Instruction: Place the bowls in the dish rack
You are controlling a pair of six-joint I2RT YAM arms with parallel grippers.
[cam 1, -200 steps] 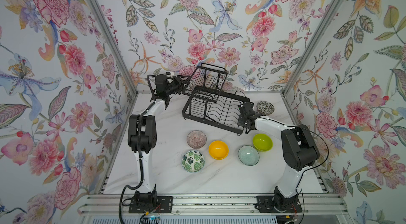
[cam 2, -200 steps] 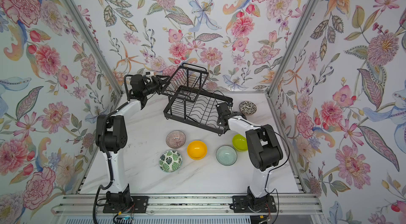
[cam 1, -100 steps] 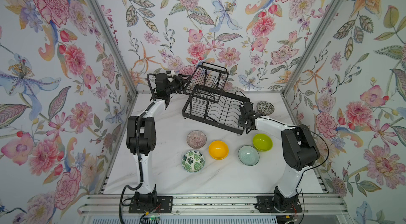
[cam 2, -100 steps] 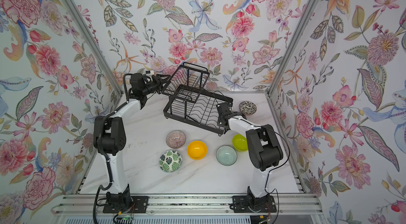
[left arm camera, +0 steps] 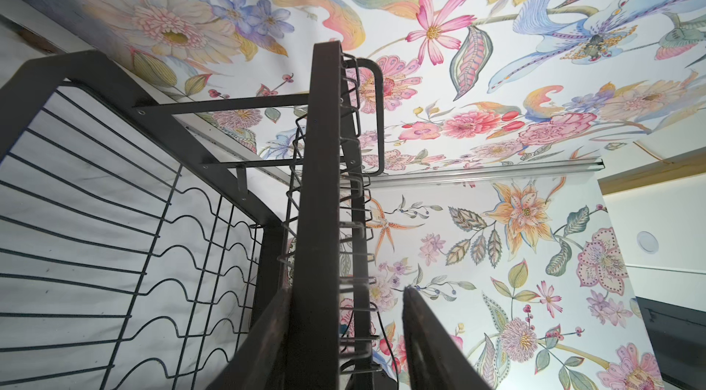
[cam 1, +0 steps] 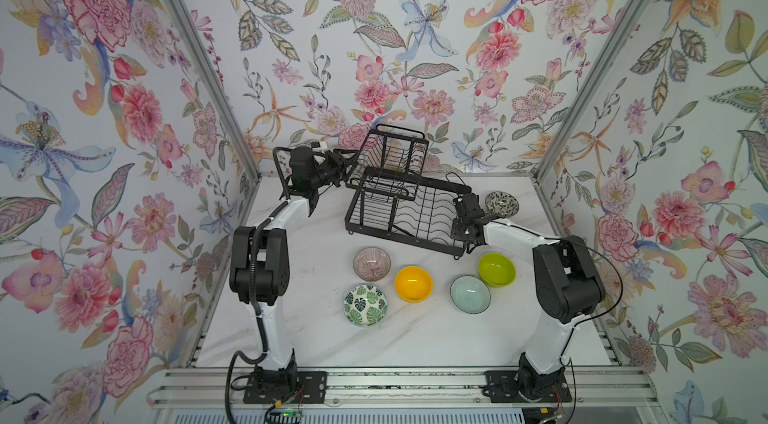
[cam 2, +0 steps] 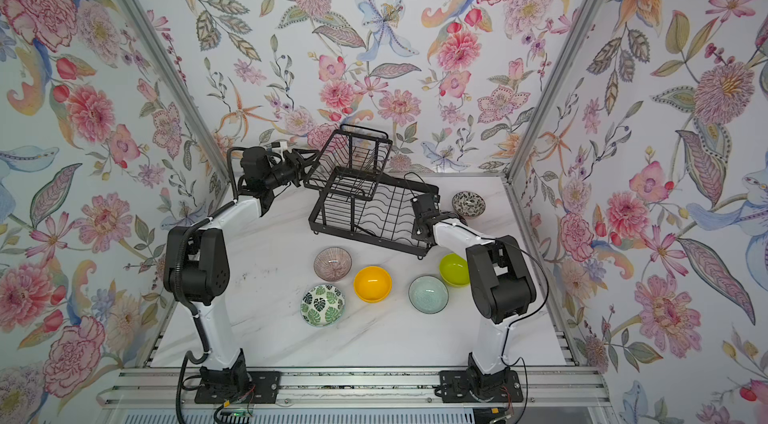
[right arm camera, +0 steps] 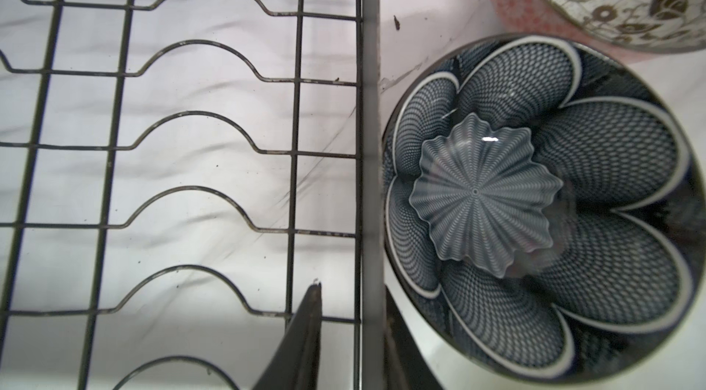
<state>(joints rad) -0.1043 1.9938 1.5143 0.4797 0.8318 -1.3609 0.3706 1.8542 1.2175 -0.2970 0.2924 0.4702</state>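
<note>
The black wire dish rack (cam 1: pixel 409 216) stands askew at the back of the table, its raised basket (cam 1: pixel 392 152) toward the wall. My left gripper (cam 1: pixel 345 168) straddles the basket's rim bar (left arm camera: pixel 319 185); one finger touches it, the other stands apart, so it is open. My right gripper (right arm camera: pixel 353 288) is open astride the lower tray's right rim (right arm camera: pixel 368 139). A dark blue floral bowl (right arm camera: pixel 535 208) and a black-and-white bowl (cam 1: pixel 502 203) sit just outside that rim. Ribbed pink-brown (cam 1: pixel 371 263), yellow (cam 1: pixel 413 283), leaf-patterned (cam 1: pixel 365 304), aqua (cam 1: pixel 470 294) and lime (cam 1: pixel 496 269) bowls lie in front.
Flowered walls enclose the white marble table (cam 1: pixel 316 330) on three sides. The right arm's forearm (cam 1: pixel 511 235) passes just above the lime bowl and covers most of the blue bowl in both top views. The arm bases stand at the front rail (cam 1: pixel 399 384).
The right gripper's jaws have parted from the tray's rim, which they pinched a second ago. The left gripper and the rack have shifted a little.
</note>
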